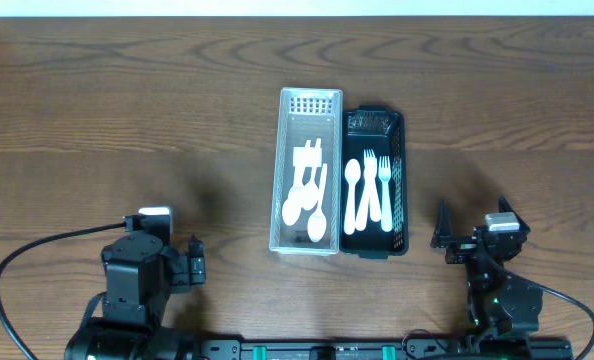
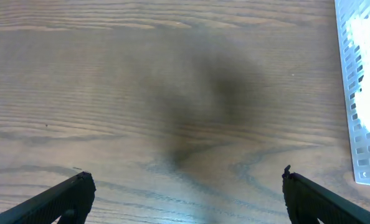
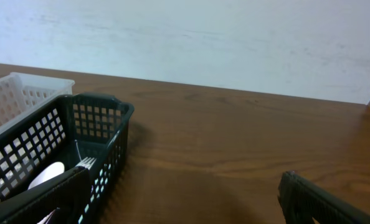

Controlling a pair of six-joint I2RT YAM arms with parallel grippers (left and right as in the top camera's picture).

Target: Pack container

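A white basket (image 1: 307,102) and a dark green basket (image 1: 401,180) stand side by side at the table's middle. The white one holds white spoons (image 1: 307,205). The green one holds a white spoon and white forks (image 1: 369,190). My left gripper (image 1: 194,262) is open and empty at the front left, well left of the white basket, whose edge shows in the left wrist view (image 2: 359,93). My right gripper (image 1: 455,240) is open and empty at the front right, just right of the green basket (image 3: 79,143).
Bare wood table surrounds the baskets. A pale wall (image 3: 203,37) lies beyond the table's far edge. A black cable (image 1: 37,250) runs from the left arm's wrist.
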